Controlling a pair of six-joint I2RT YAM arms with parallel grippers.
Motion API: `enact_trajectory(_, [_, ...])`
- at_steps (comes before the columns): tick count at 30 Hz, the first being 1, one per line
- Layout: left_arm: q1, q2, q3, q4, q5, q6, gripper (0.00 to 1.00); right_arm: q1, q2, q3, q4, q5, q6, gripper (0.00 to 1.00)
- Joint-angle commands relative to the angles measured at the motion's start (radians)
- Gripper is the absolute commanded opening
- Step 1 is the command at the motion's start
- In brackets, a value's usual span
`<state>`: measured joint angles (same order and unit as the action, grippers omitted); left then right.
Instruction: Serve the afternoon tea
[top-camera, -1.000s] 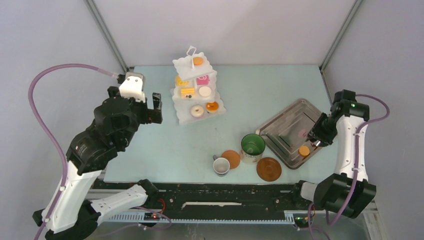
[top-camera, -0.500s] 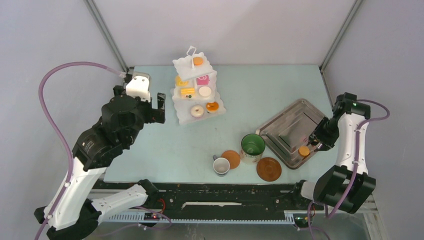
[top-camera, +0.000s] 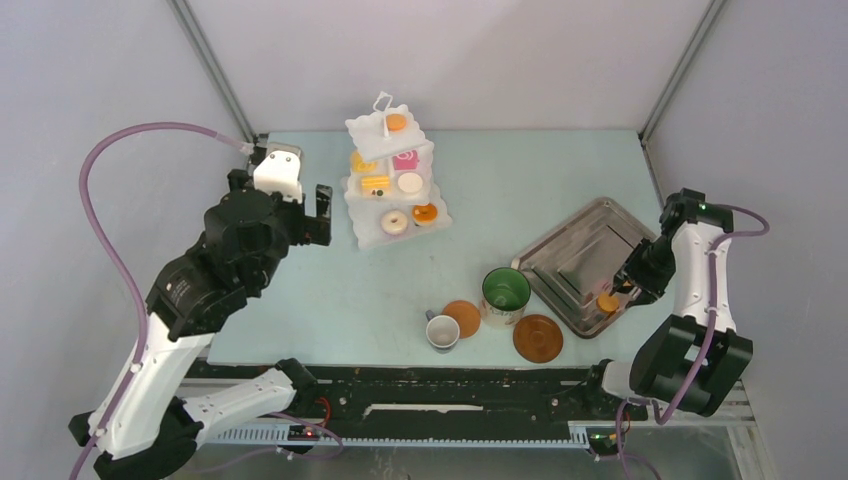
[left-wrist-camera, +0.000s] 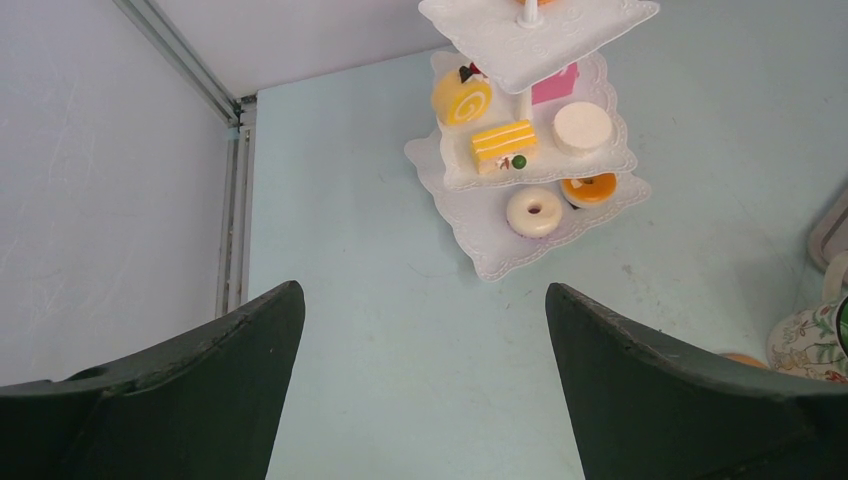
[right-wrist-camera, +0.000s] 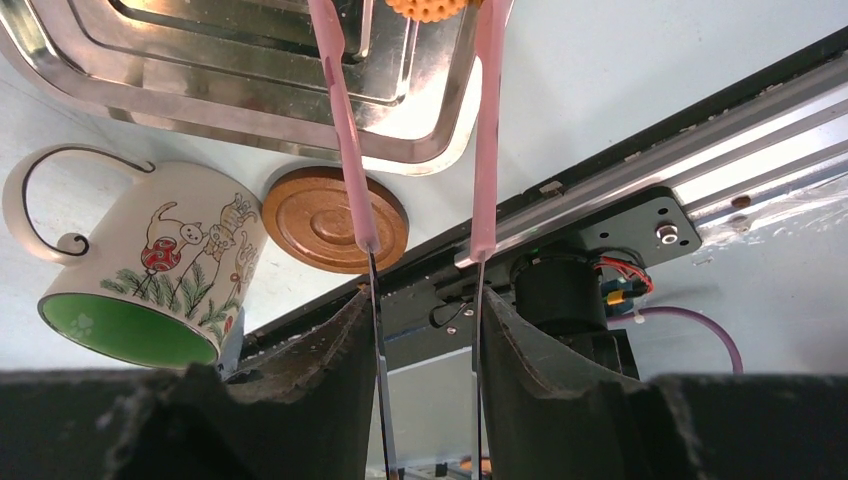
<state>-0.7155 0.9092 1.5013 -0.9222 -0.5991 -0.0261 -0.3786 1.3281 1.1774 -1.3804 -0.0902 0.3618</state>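
Observation:
The white three-tier stand (top-camera: 362, 232) at the table's back holds several toy pastries, among them a white doughnut (top-camera: 394, 222) and a pink cake (top-camera: 405, 159). My left gripper (top-camera: 312, 214) is open and empty just left of the stand, which also shows in the left wrist view (left-wrist-camera: 484, 253). My right gripper (top-camera: 634, 281) is part open, holding the pinkish tongs (right-wrist-camera: 346, 130). The tong tips straddle an orange round pastry (top-camera: 607, 301) lying on the grey tray (top-camera: 570, 250). The green-lined mug (top-camera: 505, 292), white cup (top-camera: 442, 333) and brown saucer (top-camera: 538, 338) stand near the front edge.
A second brown disc (top-camera: 463, 318) lies between the cup and the mug. In the right wrist view the mug (right-wrist-camera: 150, 260) and a saucer (right-wrist-camera: 335, 218) sit just beside the tray's edge (right-wrist-camera: 230, 105). The black rail (top-camera: 450, 395) runs along the near edge.
My right gripper has moved the tongs forward over the tray until they reach the orange round. My left arm shifted slightly toward the stand, then held still.

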Motion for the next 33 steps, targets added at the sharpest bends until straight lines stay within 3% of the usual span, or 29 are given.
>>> enact_trajectory(1, [0.001, 0.004, -0.011, 0.036, -0.007, 0.011, 0.98, 0.015, 0.021, 0.002, 0.012, -0.004, -0.009, 0.41])
enact_trajectory(26, [0.003, 0.01, -0.007, 0.044, 0.003, 0.015, 0.98, 0.069, 0.094, 0.001, 0.048, 0.021, -0.015, 0.38])
enact_trajectory(33, [-0.004, 0.03, 0.018, 0.046, 0.003, 0.014, 0.98, 0.091, 0.068, 0.003, 0.044, 0.012, -0.015, 0.16])
